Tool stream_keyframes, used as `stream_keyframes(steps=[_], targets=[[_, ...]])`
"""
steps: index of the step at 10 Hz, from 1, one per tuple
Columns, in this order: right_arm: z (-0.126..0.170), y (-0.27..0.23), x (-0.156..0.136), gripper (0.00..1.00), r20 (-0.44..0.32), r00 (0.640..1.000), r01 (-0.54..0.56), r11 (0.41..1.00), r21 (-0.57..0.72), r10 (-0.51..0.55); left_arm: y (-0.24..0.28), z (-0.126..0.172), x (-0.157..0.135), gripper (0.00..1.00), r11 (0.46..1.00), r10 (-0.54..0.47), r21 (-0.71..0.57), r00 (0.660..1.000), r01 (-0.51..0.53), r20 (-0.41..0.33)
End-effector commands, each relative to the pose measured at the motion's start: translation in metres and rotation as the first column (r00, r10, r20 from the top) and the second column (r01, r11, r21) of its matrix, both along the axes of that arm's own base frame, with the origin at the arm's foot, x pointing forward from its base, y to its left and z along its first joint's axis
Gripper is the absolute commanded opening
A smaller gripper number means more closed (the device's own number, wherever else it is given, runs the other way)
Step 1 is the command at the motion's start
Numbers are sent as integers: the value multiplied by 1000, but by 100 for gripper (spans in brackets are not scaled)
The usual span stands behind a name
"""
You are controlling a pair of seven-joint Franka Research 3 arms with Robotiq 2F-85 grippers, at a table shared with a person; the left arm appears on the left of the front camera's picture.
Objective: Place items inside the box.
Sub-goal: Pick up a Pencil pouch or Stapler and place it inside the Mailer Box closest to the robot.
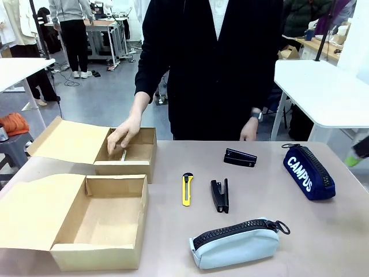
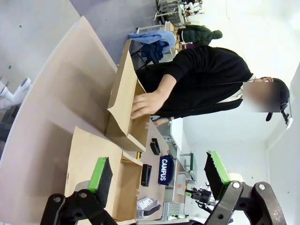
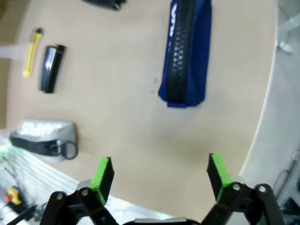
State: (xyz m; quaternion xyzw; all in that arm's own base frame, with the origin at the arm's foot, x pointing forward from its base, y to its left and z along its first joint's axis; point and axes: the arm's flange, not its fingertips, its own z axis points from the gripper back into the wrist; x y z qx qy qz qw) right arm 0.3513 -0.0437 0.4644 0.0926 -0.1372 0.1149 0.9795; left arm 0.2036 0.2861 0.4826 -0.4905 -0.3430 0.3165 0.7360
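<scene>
On the table lie a yellow utility knife (image 1: pixel 187 188), a black stapler (image 1: pixel 219 195), a second black stapler (image 1: pixel 240 157), a navy blue zip pouch (image 1: pixel 308 171) and a pale grey zip pouch (image 1: pixel 236 242). Two open cardboard boxes stand at the left, a near one (image 1: pixel 98 222) and a far one (image 1: pixel 135 156). The person's hand (image 1: pixel 124 133) reaches into the far box over a thin white marker (image 1: pixel 123 154). My left gripper (image 2: pixel 158 171) is open, held high and pointing sideways toward the boxes. My right gripper (image 3: pixel 159 172) is open over bare table, short of the navy pouch (image 3: pixel 185 51).
The person stands at the far side of the table, the other hand (image 1: pixel 249 130) at its edge. Both box lids lie spread out to the left. The table's right edge (image 3: pixel 262 108) runs close to the navy pouch. White tables stand beyond on both sides.
</scene>
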Motion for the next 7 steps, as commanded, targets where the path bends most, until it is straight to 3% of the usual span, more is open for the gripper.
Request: stream_keyframes(steps=[1,4,7], targets=[[-33,8,42,100,-61,997,48,995,-90,-53,0,1,0,100,1000,-5,5,1000,5,27],[-74,30,81,100,-70,994,67,986,-150,-78,0,1,0,100,1000,-5,5,1000,5,27],[-106,35,113,100,-62,993,90,989,-120,-98,0,1,0,100,1000,-5,5,1000,5,27]])
